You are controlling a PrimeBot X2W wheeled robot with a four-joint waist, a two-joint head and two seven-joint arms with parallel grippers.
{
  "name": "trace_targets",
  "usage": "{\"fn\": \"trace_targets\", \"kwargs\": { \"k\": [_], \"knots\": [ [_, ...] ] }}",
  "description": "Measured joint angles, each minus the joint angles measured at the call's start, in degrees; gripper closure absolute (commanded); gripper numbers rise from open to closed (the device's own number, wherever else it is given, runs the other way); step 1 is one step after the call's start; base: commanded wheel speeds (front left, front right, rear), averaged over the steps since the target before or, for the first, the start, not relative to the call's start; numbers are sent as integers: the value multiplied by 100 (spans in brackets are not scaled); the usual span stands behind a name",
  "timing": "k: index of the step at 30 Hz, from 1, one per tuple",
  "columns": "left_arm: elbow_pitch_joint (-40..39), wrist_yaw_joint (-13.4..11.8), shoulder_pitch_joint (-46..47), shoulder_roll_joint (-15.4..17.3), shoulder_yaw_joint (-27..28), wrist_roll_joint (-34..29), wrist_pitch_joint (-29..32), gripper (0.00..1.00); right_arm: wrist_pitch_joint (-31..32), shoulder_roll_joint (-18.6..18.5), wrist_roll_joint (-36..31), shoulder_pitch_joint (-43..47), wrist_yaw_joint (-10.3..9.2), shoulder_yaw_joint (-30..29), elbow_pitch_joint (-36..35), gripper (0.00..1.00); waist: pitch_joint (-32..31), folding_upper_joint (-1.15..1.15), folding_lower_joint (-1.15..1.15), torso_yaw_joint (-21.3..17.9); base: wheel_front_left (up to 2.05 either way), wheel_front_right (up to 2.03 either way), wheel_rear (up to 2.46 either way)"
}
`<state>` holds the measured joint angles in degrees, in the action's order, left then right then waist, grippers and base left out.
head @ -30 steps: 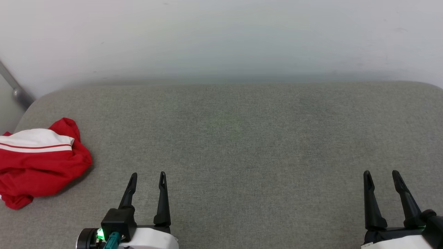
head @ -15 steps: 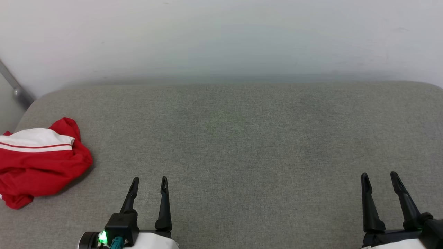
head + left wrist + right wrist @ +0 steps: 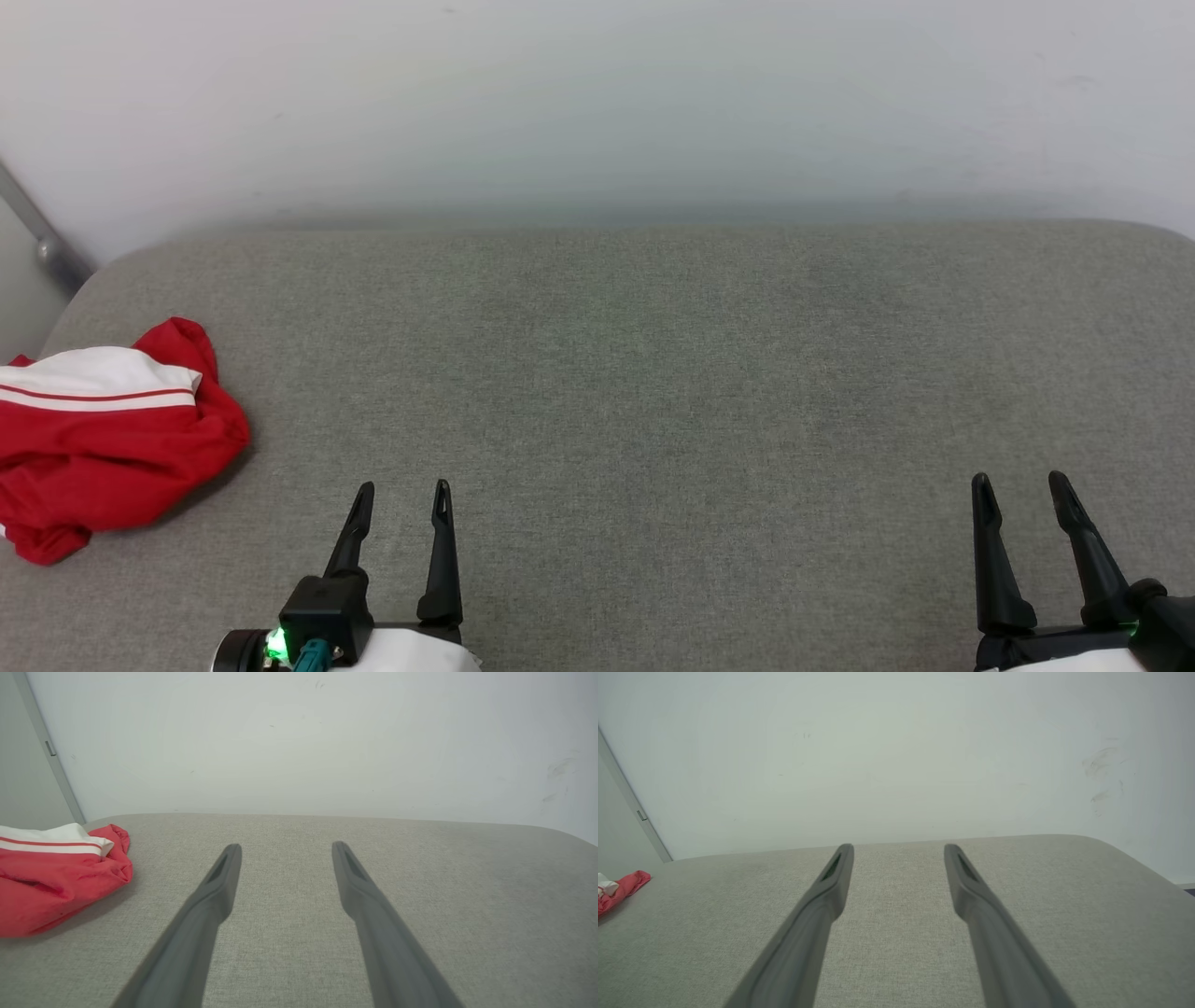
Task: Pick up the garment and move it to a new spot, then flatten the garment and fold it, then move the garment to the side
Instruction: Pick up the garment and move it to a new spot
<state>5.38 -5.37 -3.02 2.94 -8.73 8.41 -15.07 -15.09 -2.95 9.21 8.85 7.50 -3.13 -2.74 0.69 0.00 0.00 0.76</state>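
The garment (image 3: pixel 103 439), red with a white, red-striped sleeve on top, lies bunched at the far left of the grey cushioned surface (image 3: pixel 653 373). It also shows at the left in the left wrist view, garment (image 3: pixel 51 882), and as a small red patch in the right wrist view, garment (image 3: pixel 621 889). My left gripper (image 3: pixel 401 490) stands open at the lower left, empty, to the right of the garment and apart from it. My right gripper (image 3: pixel 1020 485) stands open and empty at the lower right. Both show parted fingers in the wrist views: left gripper (image 3: pixel 283 849), right gripper (image 3: pixel 896 851).
A pale wall (image 3: pixel 597 103) rises behind the surface's far edge. A grey metal bar (image 3: pixel 37 233) slants down at the far left corner. The surface rounds off at its right corner (image 3: pixel 1125 854).
Both grippers have drawn back a little toward the bottom edge of the head view, staying open. The garment has not moved.
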Motion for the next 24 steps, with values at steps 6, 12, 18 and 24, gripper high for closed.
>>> {"fn": "trace_targets", "kwargs": {
  "k": [6,12,18,24],
  "knots": [
    [15,-16,0,0,4,1,0,0,0,0,41,2,0,0,24,0,-5,0,0,7,0,0,0],
    [20,-40,2,-1,4,-1,0,0,0,1,41,3,0,-10,20,0,-2,0,0,62,0,0,0],
    [18,-75,9,-1,40,-13,0,0,0,0,20,18,1,-15,0,0,5,0,0,227,0,0,0],
    [0,-169,14,-3,98,-47,0,0,0,0,-22,57,1,-36,-19,0,9,0,0,527,0,0,0]
  ]
}}
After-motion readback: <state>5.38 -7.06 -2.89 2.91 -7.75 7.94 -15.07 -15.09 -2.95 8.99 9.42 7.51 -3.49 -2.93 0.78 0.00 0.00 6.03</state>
